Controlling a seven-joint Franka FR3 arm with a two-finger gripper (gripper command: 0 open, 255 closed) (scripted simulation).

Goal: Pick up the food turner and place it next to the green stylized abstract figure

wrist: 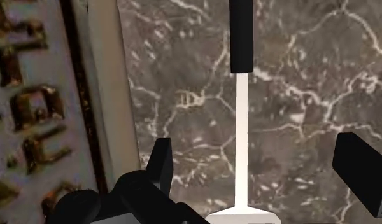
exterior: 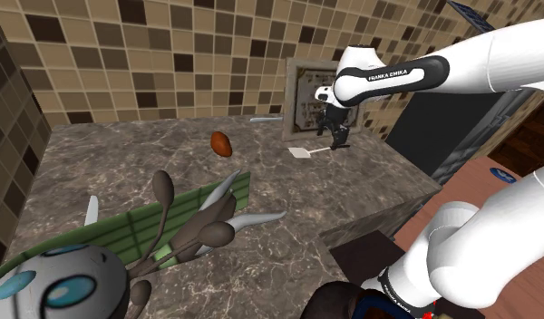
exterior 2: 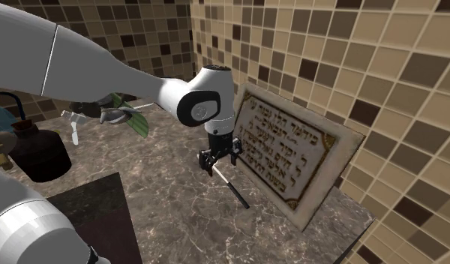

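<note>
The food turner [exterior: 302, 151] lies flat on the marble counter [exterior: 125, 163], close to the back wall. It has a white blade, a thin white shaft [wrist: 242, 140] and a black handle [wrist: 240, 35]. My gripper [exterior: 335, 136] hangs just above it, open. In the wrist view the shaft runs between the two fingers [wrist: 161, 167] without touching either. The turner [exterior 2: 235, 186] sticks out below the gripper [exterior 2: 218, 161] in the second exterior view. The green figure [exterior: 143, 227], a striped green slab with grey stalks, stands far off at the counter's near end, and shows again as the green figure [exterior 2: 132, 118].
An inscribed plaque [exterior 2: 298, 154] leans on the tiled wall right beside the gripper. A brown rounded object [exterior: 220, 142] sits mid-counter. A round white and blue head [exterior: 62, 288] is beside the green figure. A dark jar [exterior 2: 40, 154] stands near the stand. The counter's edge [exterior: 388, 213] drops off towards the arm's base.
</note>
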